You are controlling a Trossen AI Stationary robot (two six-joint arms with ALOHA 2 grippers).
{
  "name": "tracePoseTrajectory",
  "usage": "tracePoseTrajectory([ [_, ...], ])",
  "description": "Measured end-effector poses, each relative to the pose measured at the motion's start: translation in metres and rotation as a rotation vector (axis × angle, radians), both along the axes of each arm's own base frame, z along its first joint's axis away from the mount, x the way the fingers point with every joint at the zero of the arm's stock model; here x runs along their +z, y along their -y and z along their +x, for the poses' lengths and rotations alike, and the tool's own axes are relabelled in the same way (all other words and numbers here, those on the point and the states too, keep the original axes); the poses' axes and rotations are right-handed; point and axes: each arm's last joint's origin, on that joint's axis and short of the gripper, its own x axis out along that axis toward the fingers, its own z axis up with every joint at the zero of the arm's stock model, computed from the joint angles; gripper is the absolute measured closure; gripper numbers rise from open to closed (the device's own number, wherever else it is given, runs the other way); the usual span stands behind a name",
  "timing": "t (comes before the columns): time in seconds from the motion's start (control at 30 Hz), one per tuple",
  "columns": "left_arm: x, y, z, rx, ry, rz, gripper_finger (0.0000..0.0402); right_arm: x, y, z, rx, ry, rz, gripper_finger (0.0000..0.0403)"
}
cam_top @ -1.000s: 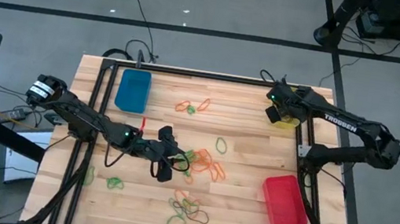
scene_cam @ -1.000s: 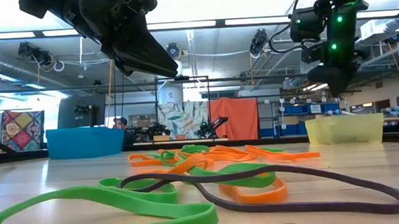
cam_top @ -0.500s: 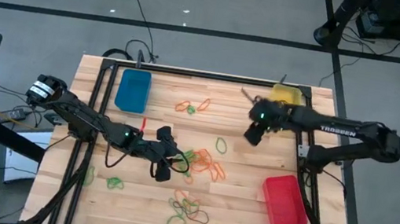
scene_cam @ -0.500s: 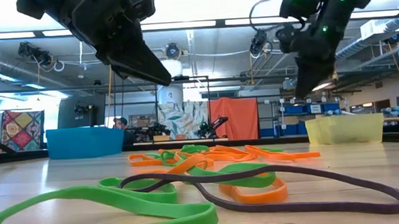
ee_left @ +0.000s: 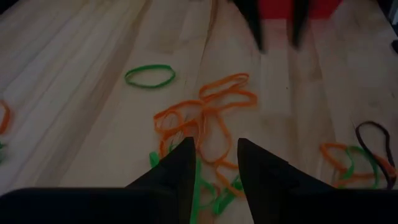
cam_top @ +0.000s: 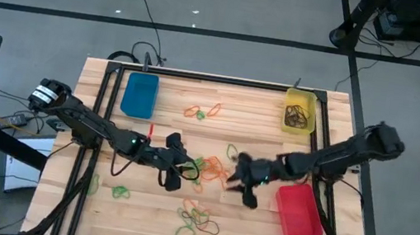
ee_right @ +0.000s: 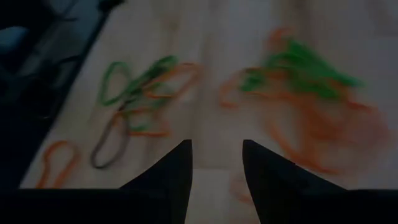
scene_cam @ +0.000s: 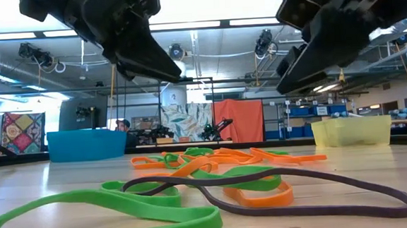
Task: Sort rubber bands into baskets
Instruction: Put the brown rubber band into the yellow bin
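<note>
Orange, green and dark rubber bands lie flat and scattered on the wooden table, with a cluster mid-table [cam_top: 215, 170] and another near the front edge [cam_top: 195, 215]. My left gripper [cam_top: 174, 171] is open and empty, hovering over the mid-table cluster [ee_left: 205, 118]. My right gripper [cam_top: 245, 188] is open and empty, just right of that cluster, which shows blurred in the right wrist view [ee_right: 298, 74]. The blue basket [cam_top: 140, 95] stands at the far left. The yellow basket [cam_top: 287, 104] stands at the far right and holds dark bands. The red basket [cam_top: 298, 212] stands at the near right.
In the low view both arms hang above the table, the left [scene_cam: 124, 34] and the right [scene_cam: 326, 36]. A black frame [cam_top: 216, 78] borders the tabletop. Single bands lie at the near left [cam_top: 120, 192] and at the far middle [cam_top: 202, 112].
My right gripper has swung from over the yellow basket toward the table's near edge and left, coming down beside the mid-table cluster next to the red basket. The yellow basket, then covered by it, now shows dark bands inside.
</note>
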Motion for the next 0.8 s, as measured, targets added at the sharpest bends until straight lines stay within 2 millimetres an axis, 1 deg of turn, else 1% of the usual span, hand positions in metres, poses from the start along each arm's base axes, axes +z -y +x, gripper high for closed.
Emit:
tracePoseTrajectory([
  [0.13,-0.009,0.002,0.006,0.014,0.0,-0.018,0.0277,-0.017,-0.024,0.015,0.071,0.016,0.011,0.025],
  [0.23,-0.019,0.003,0.011,0.028,-0.008,-0.035,0.0277,-0.034,-0.038,0.023,0.144,-0.028,0.002,0.025],
  [0.3,-0.027,0.004,0.014,0.032,-0.021,-0.037,0.0277,-0.042,-0.046,0.029,0.186,-0.048,0.006,0.025],
  [0.4,-0.037,0.006,0.02,0.037,-0.016,-0.045,0.0277,-0.05,-0.056,0.036,0.226,-0.07,0.013,0.025],
  [0.5,-0.045,0.007,0.024,0.051,-0.007,-0.067,0.0277,-0.055,-0.065,0.041,0.278,-0.082,0.03,0.025],
  [0.63,-0.048,0.008,0.027,0.066,0.014,-0.11,0.0277,-0.058,-0.077,0.045,0.328,-0.066,0.04,0.025],
  [0.8,-0.048,0.009,0.027,0.094,0.021,-0.158,0.0277,-0.073,-0.085,0.052,0.322,-0.066,0.026,0.025],
])
